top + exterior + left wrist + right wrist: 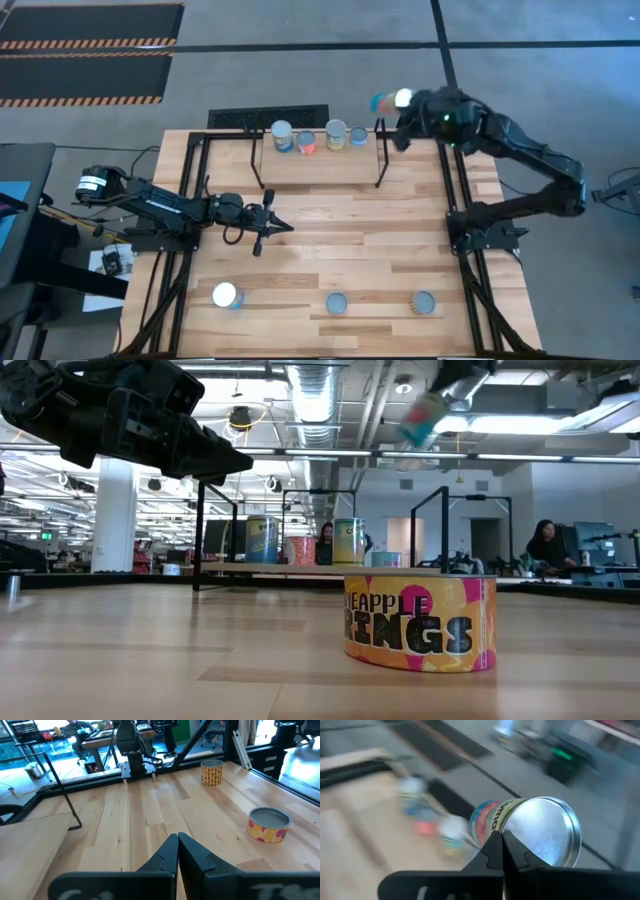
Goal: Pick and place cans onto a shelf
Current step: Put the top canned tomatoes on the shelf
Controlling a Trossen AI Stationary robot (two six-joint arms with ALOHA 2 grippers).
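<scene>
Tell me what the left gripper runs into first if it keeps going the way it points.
Probably nothing on the table. The left gripper, fingers shut and empty, points across bare board toward the right arm's base; the two cans sit off to one side of that line.

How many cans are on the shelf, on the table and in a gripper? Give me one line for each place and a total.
Cans on the shelf: 4
Cans on the table: 3
Cans held by the right gripper: 1
Total: 8
</scene>
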